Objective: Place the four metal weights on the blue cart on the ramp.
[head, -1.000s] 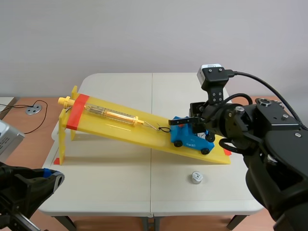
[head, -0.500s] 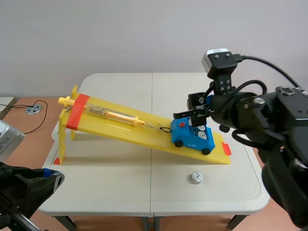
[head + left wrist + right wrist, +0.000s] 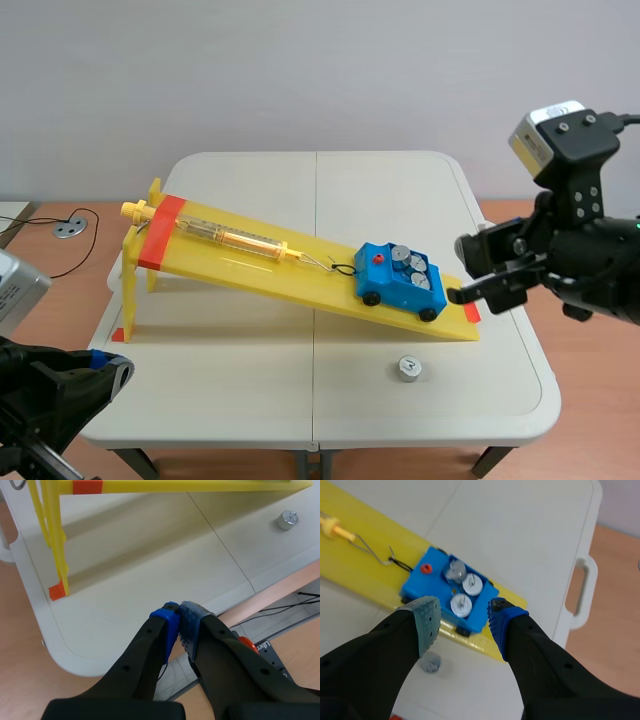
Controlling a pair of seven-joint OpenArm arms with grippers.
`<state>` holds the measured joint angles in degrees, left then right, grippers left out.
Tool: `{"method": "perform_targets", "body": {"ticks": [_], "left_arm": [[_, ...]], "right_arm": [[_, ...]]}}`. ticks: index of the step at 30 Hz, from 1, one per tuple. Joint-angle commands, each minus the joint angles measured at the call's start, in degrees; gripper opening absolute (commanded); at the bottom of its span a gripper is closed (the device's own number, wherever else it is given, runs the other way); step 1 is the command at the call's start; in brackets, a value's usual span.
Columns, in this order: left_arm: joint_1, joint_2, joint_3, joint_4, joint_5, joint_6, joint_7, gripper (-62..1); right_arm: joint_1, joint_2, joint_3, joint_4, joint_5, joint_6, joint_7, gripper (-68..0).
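A yellow ramp point(image 3: 250, 262) stands on the white desk point(image 3: 250, 400), high at the left and sloping down to the right. A red band crosses its high end, and a yellow tube point(image 3: 225, 237) lies along the slope. A thin wire hook runs from the tube's lower end to the blue cart point(image 3: 385, 288).

The cart sits on the ramp close to the low right end. It has a red knob point(image 3: 425, 569) at its uphill end. Three round metal weights point(image 3: 460, 603) lie on its top, close together. The fourth weight point(image 3: 407, 368) stands alone on the desk, on the near side of the ramp's low end and apart from it.

The right gripper point(image 3: 468, 270) hangs to the right of the cart, over the right edge of the desk. Its fingers are partly open and hold nothing. The left gripper point(image 3: 179, 622) is low at the near left corner of the desk, well apart from the ramp. Its two fingers are pressed together with nothing between them.
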<state>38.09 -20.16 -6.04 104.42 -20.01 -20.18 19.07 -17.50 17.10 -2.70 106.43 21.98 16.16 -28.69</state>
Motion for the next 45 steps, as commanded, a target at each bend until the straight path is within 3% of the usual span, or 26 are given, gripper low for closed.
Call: {"method": "perform_targets", "body": {"ticks": [1, 8, 17, 29, 45], "left_arm": [[-1.14, 0.44, -0.72, 2.45, -4.39, -1.05, -5.49, -58.0], [-1.14, 0.44, -0.72, 2.45, -4.39, -1.05, -5.49, -58.0], [-1.14, 0.44, -0.72, 2.45, -4.39, -1.05, -5.49, -58.0], [-1.14, 0.44, -0.72, 2.45, -4.39, -1.05, -5.46, -58.0], [-1.14, 0.44, -0.72, 2.45, -4.39, -1.05, -5.46, -58.0]], "right_arm": [[0.24, 2.8, 2.69, 4.72, 2.29, 2.82, 4.28, -43.7], [-2.82, 3.82, 2.84, 3.1, 0.33, 3.87, 5.44, -43.8], [-0.94, 3.02, 0.28, -7.69, -1.75, 6.27, 13.62, -43.8], [6.14, -1.9, -7.34, -16.94, -10.6, 6.12, 17.86, -43.8], [10.88, -5.57, -12.66, -24.61, -17.0, 1.11, 21.11, -44.4]]}}
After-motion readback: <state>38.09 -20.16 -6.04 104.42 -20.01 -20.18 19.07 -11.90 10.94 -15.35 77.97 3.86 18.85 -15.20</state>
